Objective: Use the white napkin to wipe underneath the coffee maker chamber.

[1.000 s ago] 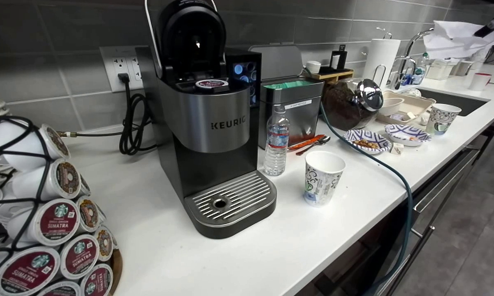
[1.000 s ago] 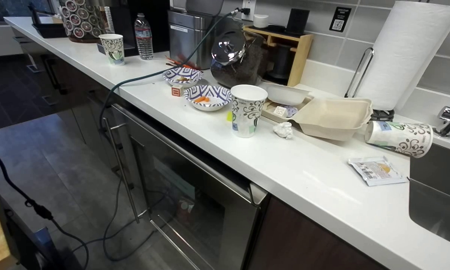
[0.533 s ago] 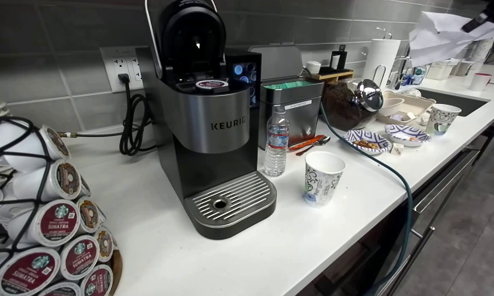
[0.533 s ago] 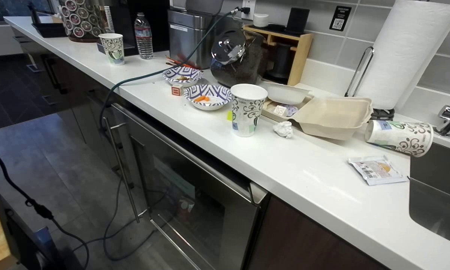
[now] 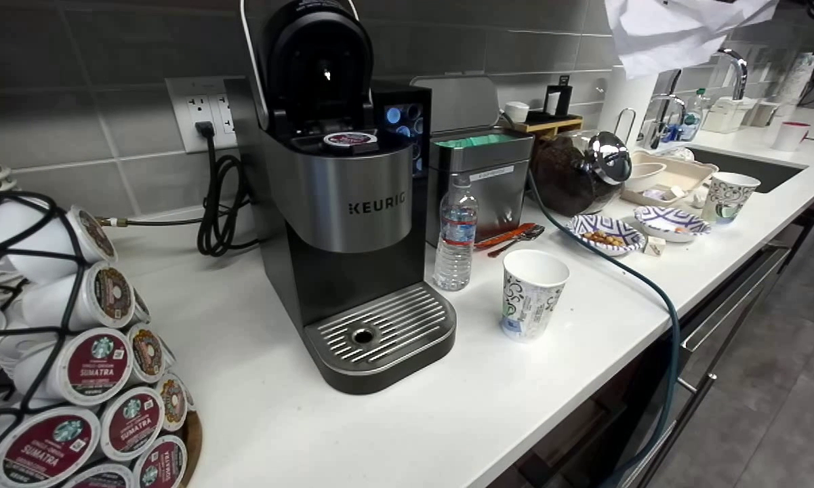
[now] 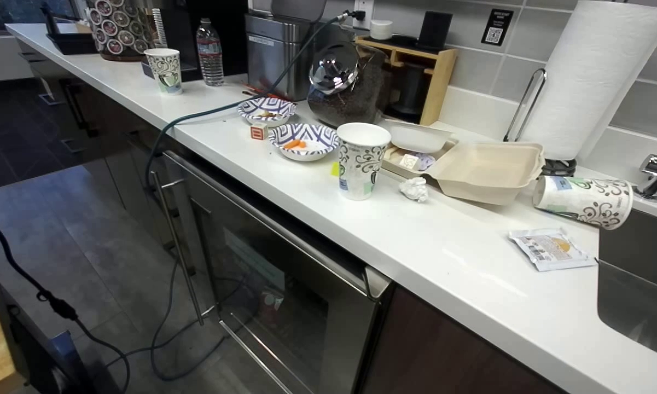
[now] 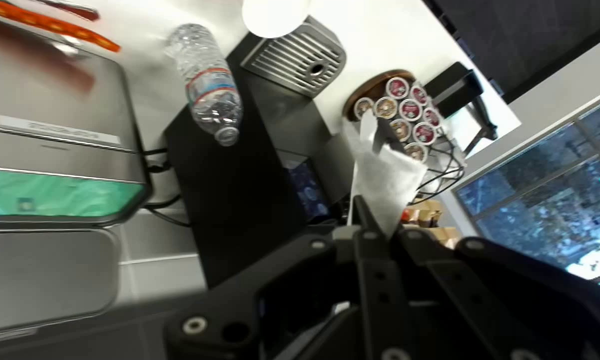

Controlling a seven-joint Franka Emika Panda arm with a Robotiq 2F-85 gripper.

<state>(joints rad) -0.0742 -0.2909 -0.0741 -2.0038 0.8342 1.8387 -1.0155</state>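
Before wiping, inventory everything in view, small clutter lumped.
coffee maker: 1, black-silver, on counter
white napkin: 1, white, in gripper
water bottle: 1, clear, beside coffee maker
loose patterned cups: 3, white, along counter
coffee pods: many, maroon/brown lids, in rack
metal bin: 1, silver, near water bottle
jar: 1, clear, beside bin
shelf: 1, tan, beside jar
bowls: 2, purple-white, mid-counter
takeout box: 1, beige, near sink
towel roll: 1, white, near sink
sink: 1, grey, in counter
teal cable: 1, teal, across counter
small clutter: several, mixed, on counter
gripper: 1, black, holding napkin
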